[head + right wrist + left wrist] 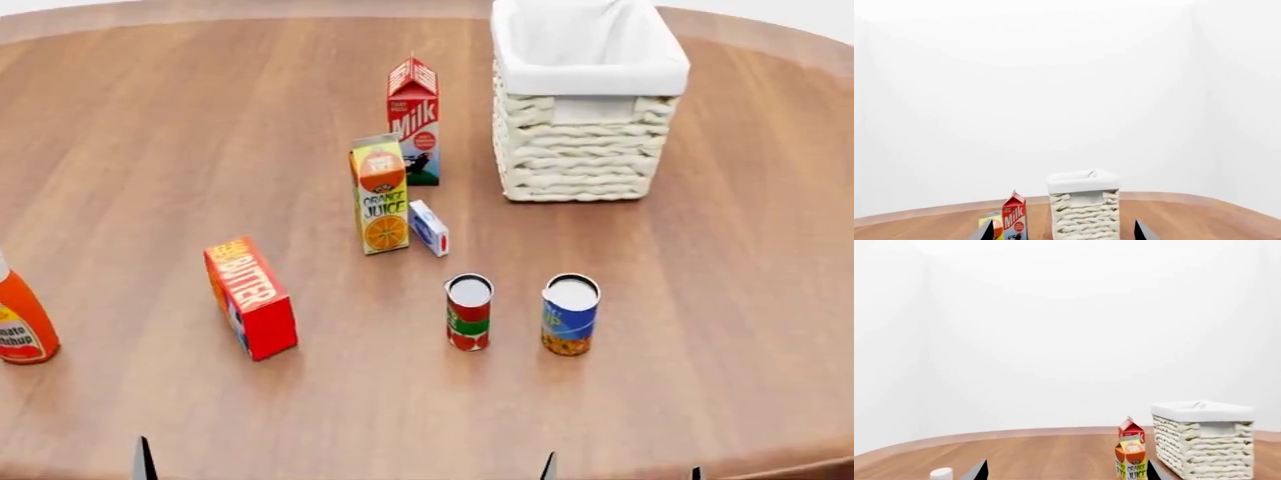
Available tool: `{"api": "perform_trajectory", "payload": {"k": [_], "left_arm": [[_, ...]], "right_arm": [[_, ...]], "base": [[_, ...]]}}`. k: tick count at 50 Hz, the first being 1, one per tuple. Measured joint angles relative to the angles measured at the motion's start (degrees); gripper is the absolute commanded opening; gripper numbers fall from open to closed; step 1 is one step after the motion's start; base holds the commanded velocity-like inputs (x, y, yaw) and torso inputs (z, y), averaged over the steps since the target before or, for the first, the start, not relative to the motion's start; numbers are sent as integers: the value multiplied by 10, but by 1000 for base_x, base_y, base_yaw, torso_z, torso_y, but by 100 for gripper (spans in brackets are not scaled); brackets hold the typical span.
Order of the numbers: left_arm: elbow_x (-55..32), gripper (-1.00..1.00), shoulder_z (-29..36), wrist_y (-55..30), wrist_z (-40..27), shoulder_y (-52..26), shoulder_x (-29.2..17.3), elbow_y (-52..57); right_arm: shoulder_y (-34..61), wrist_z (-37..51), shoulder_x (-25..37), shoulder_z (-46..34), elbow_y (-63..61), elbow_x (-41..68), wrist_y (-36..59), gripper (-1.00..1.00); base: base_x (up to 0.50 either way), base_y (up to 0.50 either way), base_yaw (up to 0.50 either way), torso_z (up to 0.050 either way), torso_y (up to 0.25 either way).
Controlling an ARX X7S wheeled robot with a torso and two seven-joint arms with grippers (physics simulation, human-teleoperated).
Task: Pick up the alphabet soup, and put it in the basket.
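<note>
In the head view the alphabet soup (570, 315), a small can with a blue and yellow label and a pale top, stands upright on the wooden table (174, 130). The cream woven basket (587, 100) with its white lining stands behind it, at the far right. The basket also shows in the left wrist view (1204, 442) and the right wrist view (1084, 207). My right gripper (621, 472) is open at the near table edge, in front of the can and apart from it. One fingertip of my left gripper (143, 460) shows near left. Both wrist views show open, empty jaws; neither shows the can.
A red-and-green tomato can (469, 311) stands just left of the soup. Further back are an orange juice carton (380, 195), a milk carton (415, 120) and a small box (429, 228). A butter box (250, 297) and a ketchup bottle (16, 320) stand left.
</note>
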Motion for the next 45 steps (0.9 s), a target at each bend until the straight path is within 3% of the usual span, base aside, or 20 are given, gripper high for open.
{"api": "perform_trajectory", "payload": {"k": [45], "left_arm": [[-5, 100, 21, 6, -27, -2, -18, -1]], "right_arm": [[5, 28, 23, -22, 1, 12, 3, 100]], "base": [[0, -159, 0, 0, 0]]}}
